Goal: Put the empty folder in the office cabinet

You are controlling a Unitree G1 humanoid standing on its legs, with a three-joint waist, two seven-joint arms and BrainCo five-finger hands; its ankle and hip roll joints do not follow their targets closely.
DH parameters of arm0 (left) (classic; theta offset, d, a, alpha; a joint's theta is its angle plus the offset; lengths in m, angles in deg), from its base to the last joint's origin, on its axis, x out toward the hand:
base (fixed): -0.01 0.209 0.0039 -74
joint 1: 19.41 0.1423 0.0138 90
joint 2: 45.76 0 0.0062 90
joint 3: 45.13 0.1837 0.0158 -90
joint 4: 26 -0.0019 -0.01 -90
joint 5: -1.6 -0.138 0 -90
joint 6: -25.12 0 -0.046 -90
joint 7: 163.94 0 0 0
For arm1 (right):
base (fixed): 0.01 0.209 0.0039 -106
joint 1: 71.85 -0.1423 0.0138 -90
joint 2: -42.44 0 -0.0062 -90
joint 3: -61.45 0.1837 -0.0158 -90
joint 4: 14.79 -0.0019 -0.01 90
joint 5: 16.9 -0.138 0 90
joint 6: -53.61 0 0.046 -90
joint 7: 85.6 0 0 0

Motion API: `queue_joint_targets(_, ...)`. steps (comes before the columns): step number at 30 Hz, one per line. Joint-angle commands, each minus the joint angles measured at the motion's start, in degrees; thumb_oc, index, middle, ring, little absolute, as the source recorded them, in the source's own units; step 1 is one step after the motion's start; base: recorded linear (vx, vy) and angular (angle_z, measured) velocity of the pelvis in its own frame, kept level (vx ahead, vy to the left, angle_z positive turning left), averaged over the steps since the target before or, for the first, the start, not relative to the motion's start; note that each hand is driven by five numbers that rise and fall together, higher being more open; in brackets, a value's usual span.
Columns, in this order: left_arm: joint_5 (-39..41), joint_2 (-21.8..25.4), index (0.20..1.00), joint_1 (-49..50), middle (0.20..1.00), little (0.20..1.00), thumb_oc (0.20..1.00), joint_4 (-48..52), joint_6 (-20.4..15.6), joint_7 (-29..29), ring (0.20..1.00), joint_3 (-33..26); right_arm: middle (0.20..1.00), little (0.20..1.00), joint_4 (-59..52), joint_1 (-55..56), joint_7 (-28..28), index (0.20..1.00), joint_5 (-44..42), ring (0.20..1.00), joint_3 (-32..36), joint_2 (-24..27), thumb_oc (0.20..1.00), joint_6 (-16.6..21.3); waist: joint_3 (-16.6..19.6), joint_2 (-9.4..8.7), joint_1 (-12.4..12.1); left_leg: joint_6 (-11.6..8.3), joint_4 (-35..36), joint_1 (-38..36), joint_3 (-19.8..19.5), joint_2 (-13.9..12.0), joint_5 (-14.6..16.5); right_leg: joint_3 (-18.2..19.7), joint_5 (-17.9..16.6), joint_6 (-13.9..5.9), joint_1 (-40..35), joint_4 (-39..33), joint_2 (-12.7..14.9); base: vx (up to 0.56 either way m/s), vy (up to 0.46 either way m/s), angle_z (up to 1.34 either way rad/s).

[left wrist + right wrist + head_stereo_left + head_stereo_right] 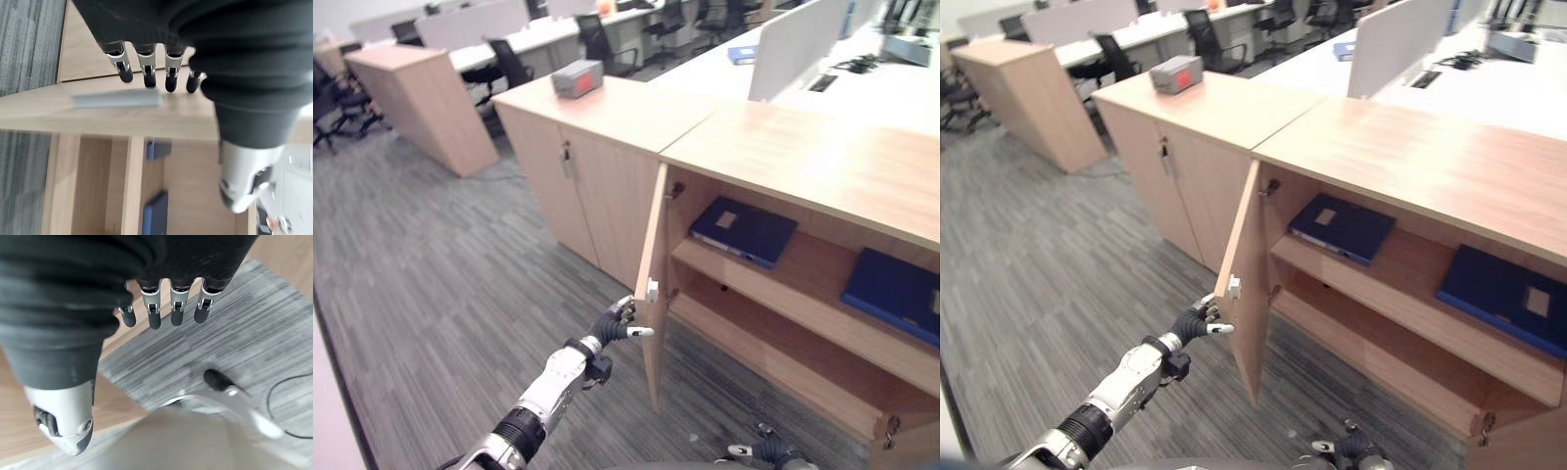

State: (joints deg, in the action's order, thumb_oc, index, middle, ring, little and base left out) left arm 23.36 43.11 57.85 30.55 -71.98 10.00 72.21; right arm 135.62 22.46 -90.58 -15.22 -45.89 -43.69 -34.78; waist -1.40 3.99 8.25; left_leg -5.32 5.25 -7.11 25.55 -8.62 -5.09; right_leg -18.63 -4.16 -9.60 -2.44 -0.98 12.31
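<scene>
From the left eye view, the office cabinet (783, 157) stood with its left door (653, 284) swung out towards the robot. The left hand (617, 323) was at that door's near edge, just below the small white handle (652, 290), its fingers relaxed and holding nothing. On the upper shelf (783, 284) a dark blue folder (742, 230) lay flat at the left, and another blue folder (893, 294) lay to the right, well apart from it. A grey box (578, 78) sat on the far cabinet's top.

In the right eye view, the right hand (1351, 452) hung well above the floor (1058, 284).

The left wrist view showed straight fingers (146, 73) by the door's edge, empty.

The right wrist view showed straight, loose fingers (176, 308) over grey carpet, gripping nothing.
</scene>
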Motion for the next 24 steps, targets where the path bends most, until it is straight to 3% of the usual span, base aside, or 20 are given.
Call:
queue_joint_targets(1, 0.3, 0.5, 1.0, -9.6, 1.0, 1.0, 1.0, -4.4, -2.3, 3.4, 1.0, -2.2, 1.0, 1.0, -0.2, -2.2, -0.4, 1.0, 0.7, 1.0, -0.2, -0.6, 1.0, 0.0, -3.1, -3.27, 3.1, -1.49, -7.4, -2.6, 1.0, -0.4, 6.7, 3.7, 2.2, -0.98, -0.1, 1.5, -0.6, 0.03, -0.204, -0.69)
queue_joint_targets(2, 0.5, 0.5, 1.0, -11.8, 1.0, 1.0, 1.0, -7.3, -2.2, 4.6, 1.0, -2.4, 1.0, 1.0, -0.6, -2.1, -0.7, 1.0, -0.1, 1.0, -0.3, 0.7, 1.0, -0.1, -4.1, -3.4, 4.3, -3.6, -16.0, 0.0, 2.3, -4.9, 2.6, 6.3, 3.3, 0.36, -0.9, 0.6, -2.5, 0.03, -0.208, -0.72)
queue_joint_targets(3, 0.5, 0.4, 1.0, -11.9, 1.0, 1.0, 1.0, -7.4, -2.2, 4.5, 1.0, -2.4, 1.0, 1.0, -0.7, -2.1, -0.7, 1.0, -0.1, 1.0, -0.3, 0.7, 1.0, -0.2, -4.2, -3.22, 4.2, -3.79, -16.4, 0.2, 2.3, -5.3, 2.8, 6.3, 3.3, 0.51, -0.8, 0.6, -2.8, 0.03, -0.185, -0.8)
queue_joint_targets(5, 0.8, 1.0, 1.0, -14.1, 1.0, 1.0, 1.0, -9.7, -2.5, 5.8, 1.0, -3.5, 1.0, 1.0, -1.2, -2.8, -0.7, 1.0, -1.2, 1.0, -0.5, 1.9, 1.0, 0.0, -5.1, -3.73, 4.8, -4.84, -22.5, 2.1, -0.2, -7.5, -1.1, 10.2, 3.6, 1.72, -0.2, 0.3, -4.4, 0.05, -0.085, -1.02)
queue_joint_targets(6, 1.0, 1.1, 1.0, -15.1, 1.0, 1.0, 1.0, -11.7, -2.8, 6.3, 1.0, -4.0, 1.0, 1.0, -0.7, -3.2, -0.6, 1.0, -1.5, 1.0, -0.9, 2.3, 1.0, 0.1, -5.0, -4.12, 4.8, -4.48, -23.6, 3.0, -1.9, -7.5, -1.6, 12.1, 3.6, 1.88, 0.7, 0.5, -4.7, 0.13, -0.028, -1.8)
queue_joint_targets(7, 2.4, 1.1, 1.0, -16.8, 1.0, 1.0, 1.0, -14.8, -3.1, 7.3, 1.0, -5.1, 1.0, 1.0, 0.1, -3.4, -0.5, 1.0, -1.8, 1.0, -1.2, 3.1, 1.0, 0.1, -5.0, -4.97, 4.9, -3.36, -22.5, 4.8, -6.8, -5.7, 0.9, 16.5, 3.7, 1.04, 1.7, 0.3, -4.7, 0.1, 0.01, -1.93)
queue_joint_targets(8, 2.4, 1.1, 1.0, -16.9, 1.0, 1.0, 1.0, -14.9, -3.1, 7.3, 1.0, -5.2, 1.0, 1.0, 0.1, -3.4, -0.5, 1.0, -1.8, 1.0, -1.2, 3.1, 1.0, 0.1, -4.9, -5.04, 4.8, -3.29, -22.3, 4.9, -6.6, -5.6, 0.6, 16.6, 3.6, 1.03, 1.9, 0.3, -4.6, 0.19, 0.075, -1.77)
queue_joint_targets(10, 3.1, 1.5, 1.0, -19.9, 1.0, 1.0, 1.0, -18.5, -3.4, 7.7, 1.0, -5.6, 1.0, 1.0, 0.5, -3.8, -0.8, 1.0, -2.3, 1.0, -0.8, 3.9, 1.0, 0.4, -4.8, -5.44, 4.1, -2.42, -14.9, 6.4, -13.5, -3.5, 4.5, 20.9, 3.9, -0.43, 1.9, -0.4, -4.4, 0.28, 0.146, -0.95)
queue_joint_targets(11, 2.9, 2.3, 1.0, -24.0, 1.0, 1.0, 1.0, -22.8, -3.8, 8.5, 1.0, -5.4, 1.0, 1.0, 1.2, -5.2, -1.3, 1.0, -3.2, 1.0, -0.8, 4.8, 1.0, 0.8, -5.2, -5.25, 2.9, -2.81, -9.2, 9.4, -23.3, -1.3, 3.2, 25.5, 4.5, -0.96, 1.1, -0.8, -5.3, 0.28, 0.157, -0.64)
queue_joint_targets(12, 2.9, 2.3, 1.0, -24.0, 1.0, 1.0, 1.0, -22.8, -3.8, 8.5, 1.0, -5.4, 1.0, 1.0, 1.3, -5.2, -1.3, 1.0, -3.2, 1.0, -0.8, 4.8, 1.0, 0.8, -5.1, -5.24, 2.9, -2.82, -9.1, 9.5, -23.4, -1.3, 3.0, 25.5, 4.4, -0.95, 1.3, -0.8, -5.3, 0.29, 0.126, -0.77)
queue_joint_targets(13, 2.4, 3.0, 1.0, -25.0, 1.0, 1.0, 1.0, -25.2, -3.4, 8.6, 1.0, -5.8, 1.0, 1.0, 1.7, -5.1, -1.3, 1.0, -2.9, 1.0, -1.2, 5.1, 1.0, 0.8, -5.6, -4.71, 2.1, -2.89, -5.3, 10.0, -27.0, -0.7, 2.5, 26.7, 5.2, -0.76, 1.1, -0.4, -5.9, 0.15, 0.092, -1.41)
queue_joint_targets(14, 2.6, 2.6, 1.0, -28.1, 1.0, 1.0, 1.0, -27.8, -3.6, 8.9, 1.0, -6.7, 1.0, 1.0, 3.2, -4.9, -0.7, 1.0, -1.6, 1.0, -1.9, 4.6, 1.0, 0.9, -4.9, -4.43, 3.1, -3.15, -3.0, 8.0, -27.6, -0.6, 3.2, 29.3, 5.6, -1.23, 1.3, 0.1, -6.7, 0.16, 0.093, -1.55)
queue_joint_targets(15, 2.6, 2.5, 1.0, -28.2, 1.0, 1.0, 1.0, -27.9, -3.7, 8.9, 1.0, -6.7, 1.0, 1.0, 3.2, -4.9, -0.7, 1.0, -1.5, 1.0, -1.9, 4.6, 1.0, 0.9, -5.0, -4.43, 2.9, -3.14, -3.0, 7.8, -27.5, -0.6, 3.2, 29.4, 5.6, -1.23, 1.3, 0.1, -6.7, 0.11, 0.159, -1.54)
queue_joint_targets(17, 3.2, 3.2, 1.0, -30.5, 1.0, 1.0, 1.0, -28.7, -3.9, 9.6, 1.0, -7.7, 1.0, 1.0, 3.6, -4.8, -0.6, 1.0, -1.0, 1.0, -2.4, 4.1, 1.0, 0.6, -4.5, -4.78, 4.0, -2.96, -2.3, 6.6, -24.7, -0.3, 3.2, 31.5, 5.2, -1.75, 2.4, 0.5, -6.4, 0.08, 0.154, -1.06)
queue_joint_targets(21, 2.4, 4.1, 1.0, -30.4, 1.0, 1.0, 1.0, -26.0, -4.7, 9.9, 1.0, -7.8, 1.0, 1.0, 4.6, -4.9, 0.1, 1.0, -1.3, 1.0, -2.7, 1.1, 1.0, 0.4, -3.1, -6.27, 4.3, -1.58, -0.9, 2.3, -18.7, 1.1, 4.8, 33.6, 4.1, -3.89, 3.2, 1.1, -4.6, 0.11, 0.157, -0.81)
queue_joint_targets(24, 2.3, 3.7, 1.0, -28.9, 1.0, 1.0, 1.0, -23.1, -5.0, 9.8, 1.0, -7.5, 1.0, 1.0, 4.8, -4.3, 0.6, 1.0, -1.2, 1.0, -2.9, -0.3, 1.0, 0.1, -2.9, -6.65, 3.8, -0.87, -0.7, 1.2, -17.7, 1.9, 5.4, 33.6, 3.9, -4.58, 3.3, 1.5, -4.0, 0.03, 0.117, -0.64)
